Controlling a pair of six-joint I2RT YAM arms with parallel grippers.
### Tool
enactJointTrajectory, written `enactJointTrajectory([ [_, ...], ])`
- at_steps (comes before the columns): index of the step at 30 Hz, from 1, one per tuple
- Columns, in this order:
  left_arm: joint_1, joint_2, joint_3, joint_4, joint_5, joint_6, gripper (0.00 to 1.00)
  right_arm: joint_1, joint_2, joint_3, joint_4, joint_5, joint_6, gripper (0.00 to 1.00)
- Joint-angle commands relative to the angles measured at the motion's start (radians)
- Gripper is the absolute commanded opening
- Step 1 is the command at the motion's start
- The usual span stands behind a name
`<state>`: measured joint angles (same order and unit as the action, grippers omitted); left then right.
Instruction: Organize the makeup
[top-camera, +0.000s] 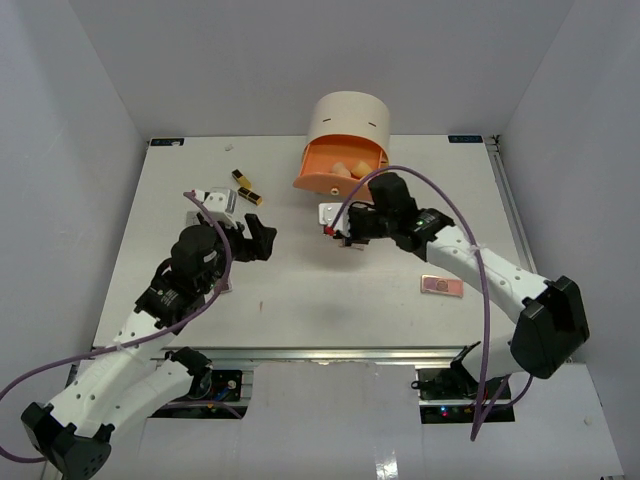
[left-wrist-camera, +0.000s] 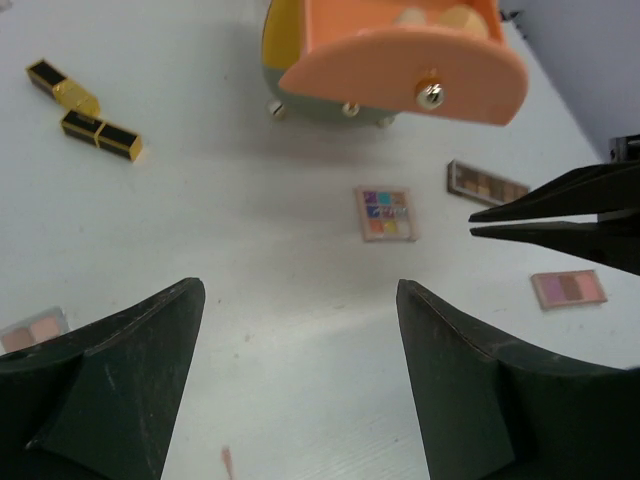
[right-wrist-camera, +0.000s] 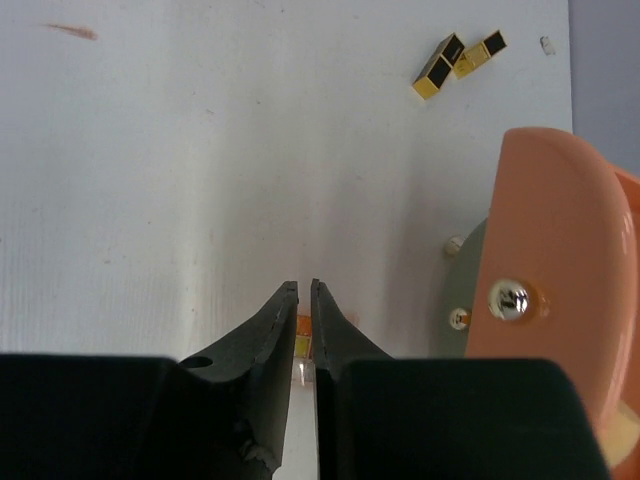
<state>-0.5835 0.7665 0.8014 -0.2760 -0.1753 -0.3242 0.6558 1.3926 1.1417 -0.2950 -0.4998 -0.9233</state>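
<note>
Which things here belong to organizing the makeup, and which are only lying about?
Belong to the job: lipstick tubes; multicoloured eyeshadow palette; brown palette; pink palette; peach palette; sponges in the open orange drawer.
Not makeup: cream drawer unit, probably the storage; red mark on the table.

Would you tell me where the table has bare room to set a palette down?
Bare: the near-centre table between the arms, left of the pink palette; also right of the drawer unit. Crowded: before its open drawer.
</note>
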Motion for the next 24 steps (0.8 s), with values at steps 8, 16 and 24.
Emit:
enactJointTrajectory([
  [8, 0.005, -0.150, -0.087, -0.053, -0.119, -0.007, 0.92, 0.195, 0.258, 0.109, 0.235, 0.723, 0.128, 0.15],
  [16, 0.005, -0.161, -0.088, -0.058, -0.113, -0.010, 0.92, 0.182, 0.350, 0.203, 0.244, 0.808, 0.077, 0.16],
  [24, 0.005, -0.164, -0.089, -0.058, -0.109, -0.012, 0.92, 0.122, 0.364, 0.295, 0.201, 0.760, 0.054, 0.18],
])
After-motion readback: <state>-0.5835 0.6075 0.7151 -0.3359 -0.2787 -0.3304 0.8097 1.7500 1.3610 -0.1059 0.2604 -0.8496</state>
